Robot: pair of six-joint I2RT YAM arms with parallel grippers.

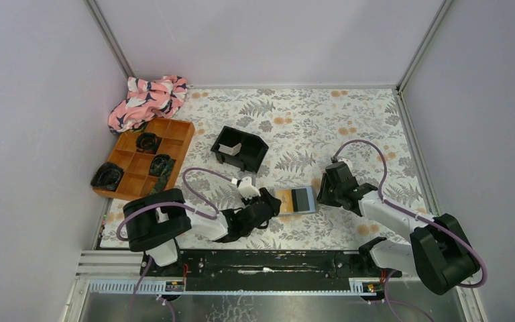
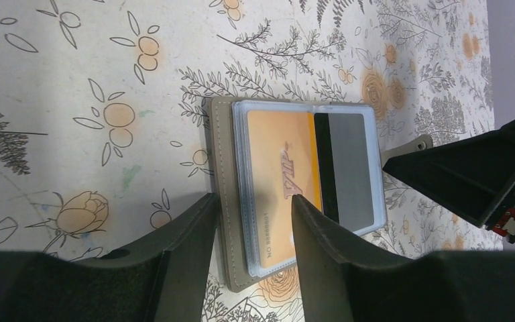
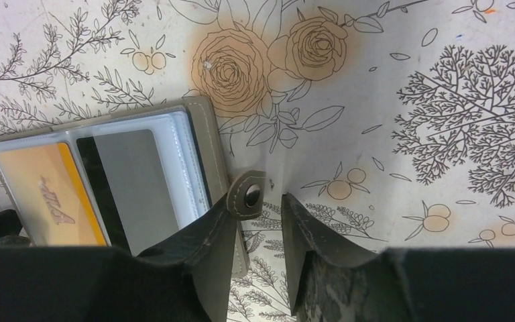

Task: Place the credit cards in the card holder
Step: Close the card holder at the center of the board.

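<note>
The card holder (image 1: 295, 200) lies opened flat at centre frame in the overhead view, between both arms. An orange card (image 2: 278, 188) and a grey card (image 2: 349, 168) sit in its clear sleeves. The left gripper (image 2: 251, 201) is half-open, straddling the holder's stitched edge, apparently to steady it. It clamps nothing. The right gripper (image 3: 261, 201), likewise released, brackets the snap tab (image 3: 249, 194), probably to keep the cover open. A black tray (image 1: 241, 149) stands above it, upper centre.
</note>
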